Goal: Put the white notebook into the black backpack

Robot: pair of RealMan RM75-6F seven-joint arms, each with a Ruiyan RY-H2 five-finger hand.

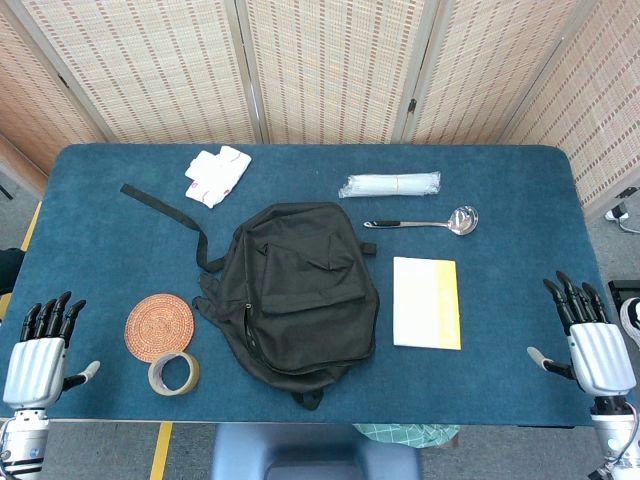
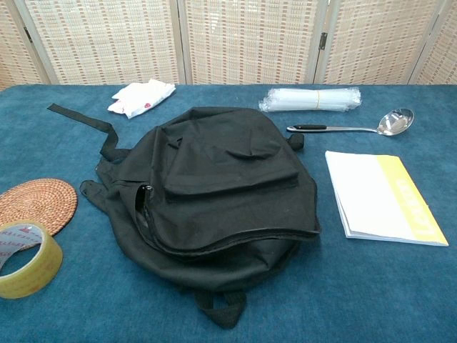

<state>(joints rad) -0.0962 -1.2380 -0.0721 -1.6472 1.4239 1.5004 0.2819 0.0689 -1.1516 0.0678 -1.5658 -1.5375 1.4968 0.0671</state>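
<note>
The white notebook (image 1: pixel 427 302) with its yellow band lies flat on the blue table (image 1: pixel 90 200), right of centre in the head view, just beside the black backpack (image 1: pixel 295 295) but not touching it, so I judge nothing of the task is done yet. The backpack lies flat mid-frame; in the chest view I can see a gap along its left edge that looks like a partly open zipper, though I cannot tell how wide it goes. I have my right hand (image 1: pixel 590 340) at the lower right corner and my left hand (image 1: pixel 40 350) at the lower left, both with fingers apart and holding nothing, well apart from everything. What is left: grasp the notebook, open the backpack, slide it in. Above the notebook lies a ladle (image 1: pixel 425 222); a tape roll (image 1: pixel 173 373) sits lower left.
</note>
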